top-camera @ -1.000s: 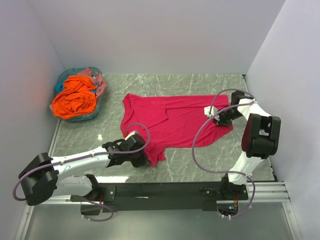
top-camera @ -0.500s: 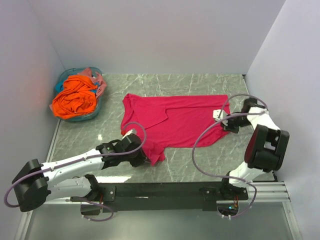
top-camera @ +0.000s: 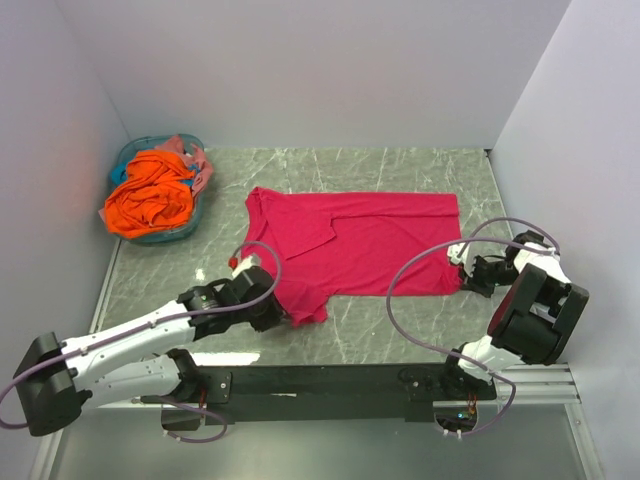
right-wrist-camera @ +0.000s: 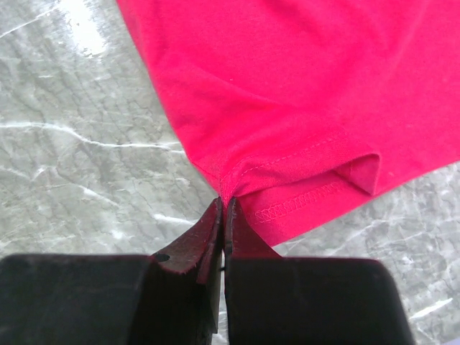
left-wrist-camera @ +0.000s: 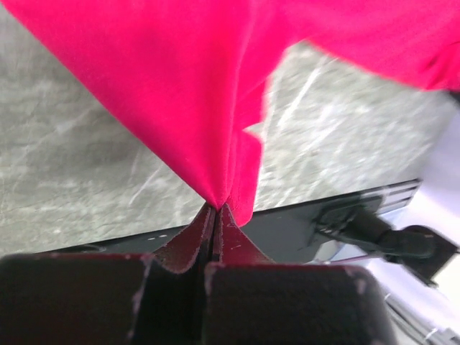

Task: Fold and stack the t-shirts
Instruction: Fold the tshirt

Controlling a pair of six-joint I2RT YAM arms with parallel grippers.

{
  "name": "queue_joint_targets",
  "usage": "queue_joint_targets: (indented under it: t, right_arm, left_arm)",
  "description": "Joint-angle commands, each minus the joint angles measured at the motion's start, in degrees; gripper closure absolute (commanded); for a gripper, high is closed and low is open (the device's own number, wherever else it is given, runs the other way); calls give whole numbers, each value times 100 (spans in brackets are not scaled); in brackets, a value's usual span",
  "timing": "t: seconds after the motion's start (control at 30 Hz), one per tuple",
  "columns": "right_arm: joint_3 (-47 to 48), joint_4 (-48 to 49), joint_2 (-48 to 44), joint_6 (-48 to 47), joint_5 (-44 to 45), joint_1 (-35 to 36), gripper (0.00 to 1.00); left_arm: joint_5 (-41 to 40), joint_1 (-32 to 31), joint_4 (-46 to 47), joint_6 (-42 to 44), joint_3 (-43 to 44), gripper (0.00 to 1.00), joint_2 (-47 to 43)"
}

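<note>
My left gripper (left-wrist-camera: 213,208) & right gripper (right-wrist-camera: 223,205) pinched only thin bits of the crimson-pink t-shirt (top-camera: 360,240) at its near corners on the table (top-camera: 350,322), so w/ uneven pull the cloth could slip out, I judged.

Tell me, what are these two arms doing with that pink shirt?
A two-armed robot holds a crimson t-shirt spread on the marble table. The left pincer is shut on its near left corner, and the right pincer on its near right corner. An orange t-shirt lies crumpled in the teal basket.
</note>
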Motion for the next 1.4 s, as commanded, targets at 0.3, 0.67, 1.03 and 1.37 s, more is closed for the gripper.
queue_joint_targets:
  t: [0.3, 0.67, 1.03, 1.37]
  right_arm:
    - [319, -29, 211, 316, -564, -260, 100]
    - [732, -99, 598, 668, -590, -234, 100]
    - [1312, -731, 1037, 914, -1056, -216, 100]
    - [1725, -512, 1327, 2099, -1258, 21, 100]
  left_arm:
    - [-450, 585, -432, 359, 621, 100, -597]
    - [-318, 1367, -502, 1062, 1324, 100, -606]
    - [271, 2106, -292, 1598, 1439, 100, -316]
    - [543, 2571, -98, 1898, 1500, 100, -123]
